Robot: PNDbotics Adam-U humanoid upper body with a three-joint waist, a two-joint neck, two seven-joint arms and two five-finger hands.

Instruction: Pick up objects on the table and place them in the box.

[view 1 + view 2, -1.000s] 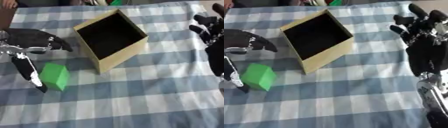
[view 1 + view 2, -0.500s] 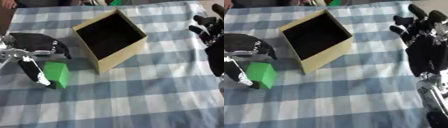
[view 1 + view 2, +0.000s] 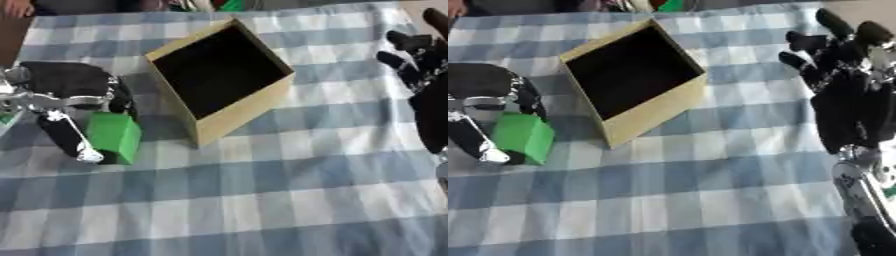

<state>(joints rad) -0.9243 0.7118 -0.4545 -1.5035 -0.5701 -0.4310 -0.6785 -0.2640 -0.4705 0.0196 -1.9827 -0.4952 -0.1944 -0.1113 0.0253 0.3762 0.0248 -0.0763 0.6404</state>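
So the left hand (image 3: pixel 66 97) is wrapped around the green block (image 3: pixel 115 137), thumb on the near-left side and fingers curled over the top and far side, basically clamped on it. The block sits on the blue-and-white checked cloth (image 3: pixel 262 200) covering the bench, just to the left of the box (image 3: pixel 219 80), near it but not touching. The box is an open tan cardboard one with a dark inside, turned at an angle. The right hand (image 3: pixel 846 95) is over at the right edge, fingers spread and straight, holding nothing.
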